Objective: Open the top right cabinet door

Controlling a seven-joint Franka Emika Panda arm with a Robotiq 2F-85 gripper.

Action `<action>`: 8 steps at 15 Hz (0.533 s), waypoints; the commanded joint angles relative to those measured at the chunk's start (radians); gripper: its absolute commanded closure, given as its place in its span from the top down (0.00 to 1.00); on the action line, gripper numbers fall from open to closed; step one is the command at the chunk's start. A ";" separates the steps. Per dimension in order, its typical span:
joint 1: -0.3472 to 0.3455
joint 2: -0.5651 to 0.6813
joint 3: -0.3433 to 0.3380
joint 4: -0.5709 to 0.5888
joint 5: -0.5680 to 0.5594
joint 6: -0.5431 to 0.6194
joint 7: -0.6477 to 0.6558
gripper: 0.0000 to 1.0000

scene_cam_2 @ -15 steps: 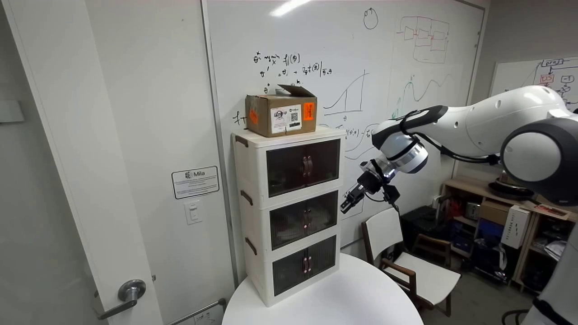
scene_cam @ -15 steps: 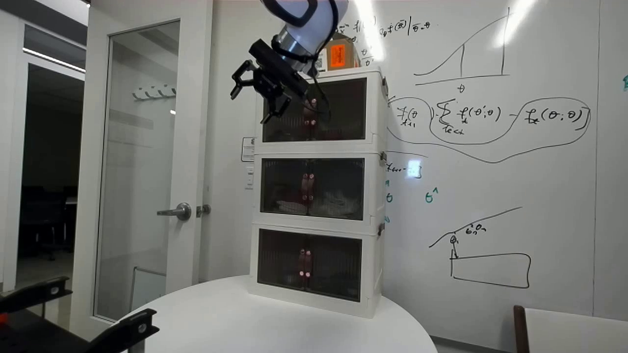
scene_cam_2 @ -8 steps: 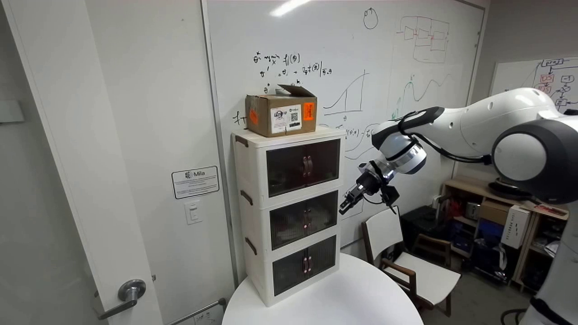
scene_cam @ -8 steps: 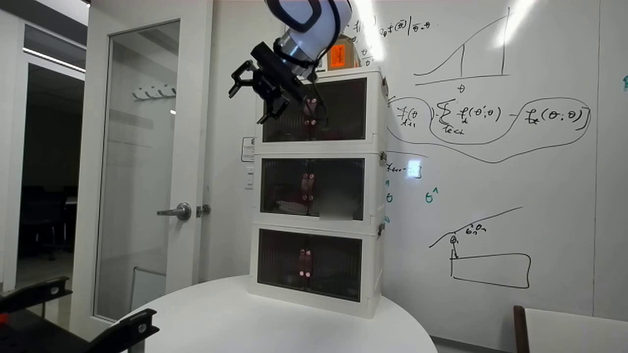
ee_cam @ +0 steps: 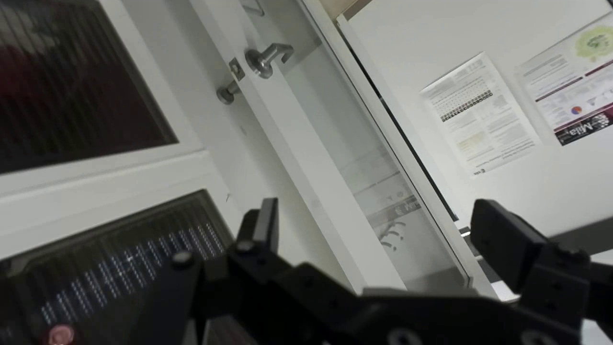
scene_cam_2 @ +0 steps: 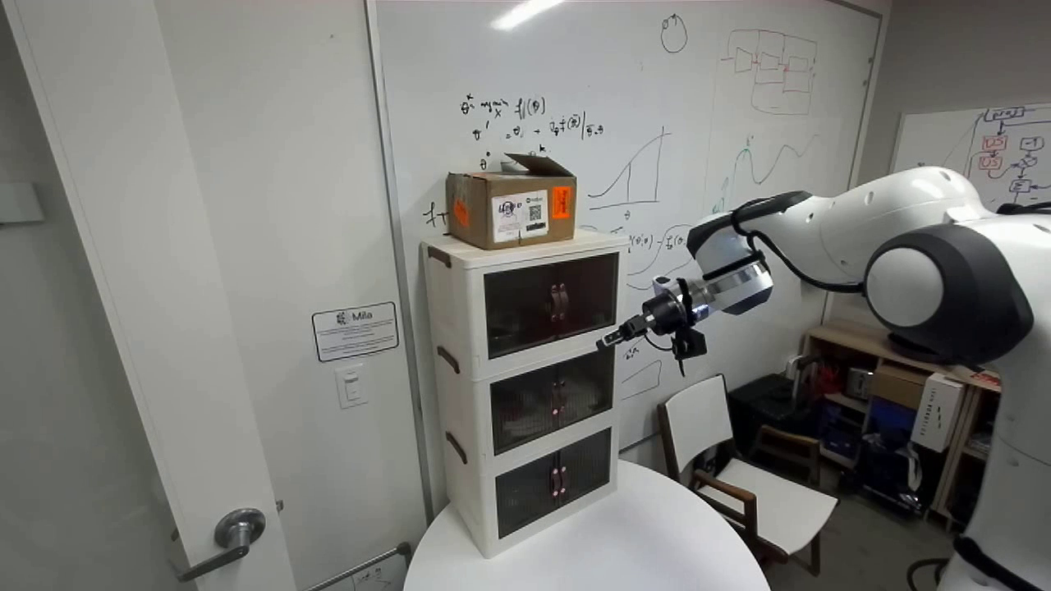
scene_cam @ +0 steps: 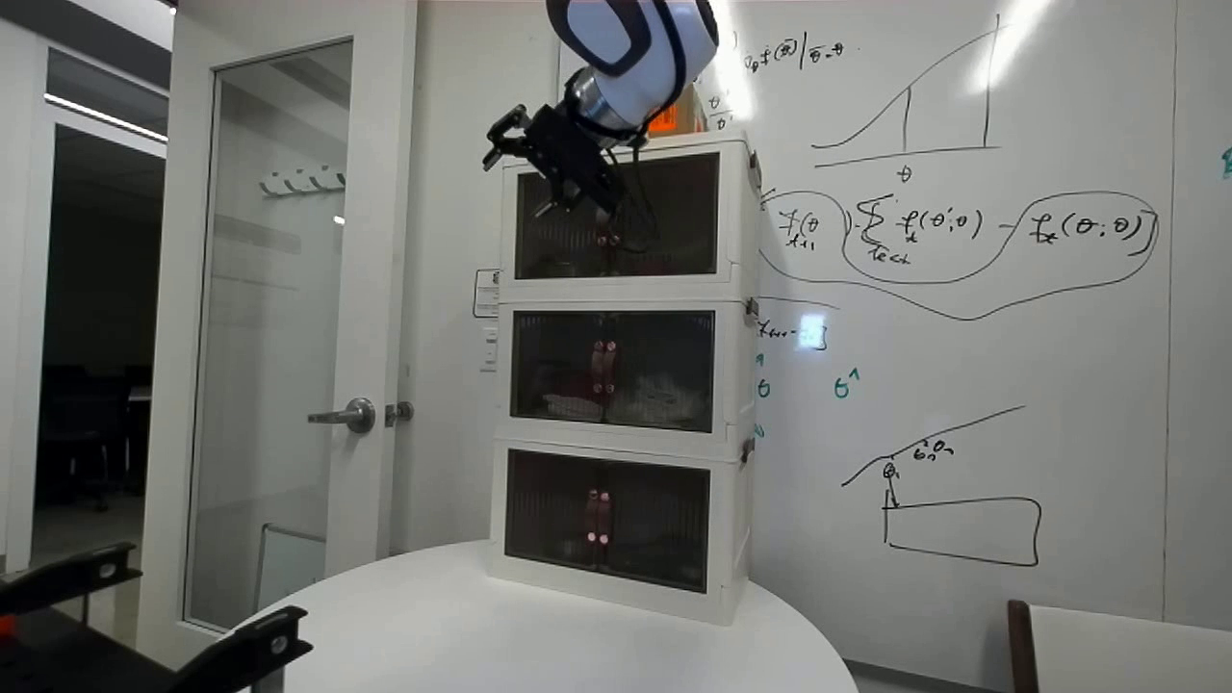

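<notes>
**Top right cabinet door [scene_cam_2: 593,297] is closed, and the gripper [ee_cam: 374,211] has its fingers [ee_cam: 507,242] wide apart**

The cabinet [scene_cam_2: 453,316] is made of a smooth white material, in three box-like tiers with rounded corners. It stands upright on a round white table [scene_cam_2: 657,558] and carries on its top a brown cardboard box [scene_cam_2: 509,205] with orange labels and a raised flap. The whiteboard [scene_cam_2: 739,107] behind is glossy and has many marker drawings.

The door is on the uppermost tier, and in both exterior views it is the right one of two. It is a flat, rectangular, dark tinted panel inside a white frame. Where the two doors meet, brownish-red handles [scene_cam_2: 564,302] stand side by side. On the lower panels [scene_cam_2: 521,497] one can see fine vertical ribs.

In the wrist view, the black, angular fingers are spread far from each other.

In an exterior view the arm [scene_cam: 602,34] is cut off by the upper edge and hides most of the box; the gripper covers there the upper part of the handles and some of the left door. What is behind the dark top panels is hard to make out. The wrist view is tilted, and I cannot tell to which tiers its ribbed panels [ee_cam: 72,115] belong.
</notes>
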 commanded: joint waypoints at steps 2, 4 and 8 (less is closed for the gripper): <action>-0.025 0.108 0.024 0.141 0.139 -0.016 -0.195 1.00; -0.028 0.147 0.030 0.190 0.182 -0.018 -0.252 1.00; -0.051 0.223 0.029 0.272 0.238 -0.048 -0.310 1.00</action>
